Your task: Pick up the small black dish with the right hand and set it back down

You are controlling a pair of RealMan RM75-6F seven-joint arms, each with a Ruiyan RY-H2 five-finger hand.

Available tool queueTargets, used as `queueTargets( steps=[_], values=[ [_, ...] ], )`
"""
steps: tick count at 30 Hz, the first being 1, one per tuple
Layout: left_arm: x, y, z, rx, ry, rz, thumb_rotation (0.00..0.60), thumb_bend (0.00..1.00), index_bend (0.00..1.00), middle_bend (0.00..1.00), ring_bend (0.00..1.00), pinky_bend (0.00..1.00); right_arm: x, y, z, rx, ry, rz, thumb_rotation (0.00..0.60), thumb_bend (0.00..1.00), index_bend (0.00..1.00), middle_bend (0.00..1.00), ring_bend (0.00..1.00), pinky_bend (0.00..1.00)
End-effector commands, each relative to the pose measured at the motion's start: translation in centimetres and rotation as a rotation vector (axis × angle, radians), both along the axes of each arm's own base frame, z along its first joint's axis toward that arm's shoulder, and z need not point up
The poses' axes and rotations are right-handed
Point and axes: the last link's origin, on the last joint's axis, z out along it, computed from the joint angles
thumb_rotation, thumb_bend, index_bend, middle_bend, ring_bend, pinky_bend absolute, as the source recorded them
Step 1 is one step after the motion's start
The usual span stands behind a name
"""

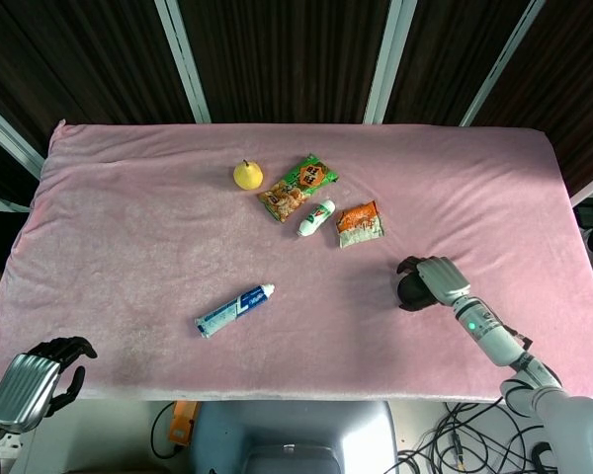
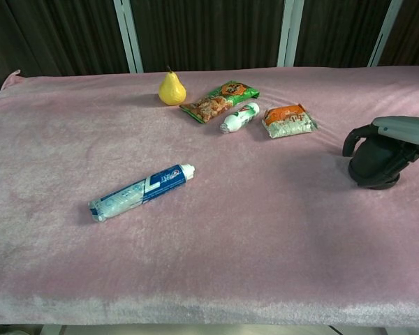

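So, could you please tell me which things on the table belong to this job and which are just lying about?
Job: black dish, under the right hand, whose fingers curl over it.

Lying about: pear, green snack bag, white bottle, orange packet, toothpaste. The left hand sits off the table, idle.

Right hand point(image 2: 394, 134) over small black dish point(image 2: 374, 162) (on pink cloth point(image 2: 265, 230)), fingers point(image 2: 354, 137) curled around it.

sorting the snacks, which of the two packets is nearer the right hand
The orange snack packet, beside the white bottle, lies nearer the right hand; the green snack packet lies by the pear.
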Motion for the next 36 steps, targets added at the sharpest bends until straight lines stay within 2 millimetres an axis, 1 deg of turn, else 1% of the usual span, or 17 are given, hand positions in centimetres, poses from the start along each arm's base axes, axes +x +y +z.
queueTargets(
  steps=[1, 14, 20, 23, 27, 29, 30, 31, 33, 35, 36],
  values=[
    [0.0, 0.0, 0.0, 0.000, 0.001, 0.000, 0.600, 0.57, 0.45, 0.39, 0.38, 0.52, -0.1, 0.0, 0.0, -0.015, 0.003, 0.003, 0.600, 0.13, 0.54, 0.49, 0.57, 0.59],
    [0.0, 0.0, 0.0, -0.002, 0.000, -0.003, 0.600, 0.57, 0.45, 0.39, 0.38, 0.52, 0.0, 0.0, 0.5, -0.073, -0.028, 0.011, 0.600, 0.13, 0.60, 0.53, 0.61, 0.63],
    [0.1, -0.1, 0.0, -0.003, 0.000, -0.005, 0.600, 0.57, 0.45, 0.39, 0.38, 0.52, 1.0, 0.0, 1.3, -0.170, -0.138, 0.041, 0.600, 0.13, 0.65, 0.55, 0.62, 0.63],
    [0.1, -0.1, 0.0, -0.004, 0.000, -0.005, 0.600, 0.57, 0.45, 0.39, 0.38, 0.52, 2.2, 0.2, 2.3, -0.254, -0.285, 0.079, 0.600, 0.13, 0.66, 0.55, 0.62, 0.64],
    [0.1, -0.1, -0.1, -0.003, 0.003, -0.005, 0.600, 0.57, 0.45, 0.39, 0.38, 0.52, 4.3, 1.0, 4.2, -0.376, -0.622, 0.141, 0.600, 0.13, 0.67, 0.56, 0.63, 0.64],
    [0.1, -0.1, -0.1, -0.004, 0.005, -0.004, 0.600, 0.57, 0.45, 0.39, 0.38, 0.52, 4.7, 1.4, 4.8, -0.380, -0.733, 0.152, 0.600, 0.13, 0.67, 0.56, 0.63, 0.64],
    [0.1, -0.1, -0.1, -0.005, 0.006, -0.004, 0.600, 0.57, 0.45, 0.39, 0.38, 0.52, 4.7, 1.6, 5.2, -0.370, -0.761, 0.162, 0.600, 0.13, 0.67, 0.56, 0.63, 0.64],
    [0.1, -0.1, -0.1, -0.006, 0.006, -0.004, 0.600, 0.57, 0.45, 0.39, 0.38, 0.52, 4.6, 1.8, 5.5, -0.362, -0.752, 0.168, 0.600, 0.13, 0.67, 0.56, 0.63, 0.64],
    [0.1, -0.1, -0.2, -0.007, 0.005, -0.004, 0.600, 0.57, 0.45, 0.39, 0.38, 0.52, 4.0, 1.9, 6.0, -0.344, -0.662, 0.175, 0.600, 0.13, 0.68, 0.56, 0.63, 0.65],
    [0.1, -0.1, -0.2, -0.009, 0.007, -0.004, 0.600, 0.57, 0.45, 0.39, 0.38, 0.52, 2.9, 1.8, 6.6, -0.309, -0.481, 0.170, 0.600, 0.13, 0.68, 0.56, 0.64, 0.65],
    [0.1, -0.1, -0.2, -0.009, 0.008, -0.003, 0.600, 0.57, 0.45, 0.39, 0.38, 0.52, 2.0, 1.7, 6.8, -0.287, -0.353, 0.158, 0.600, 0.13, 0.68, 0.56, 0.64, 0.65]
  ],
)
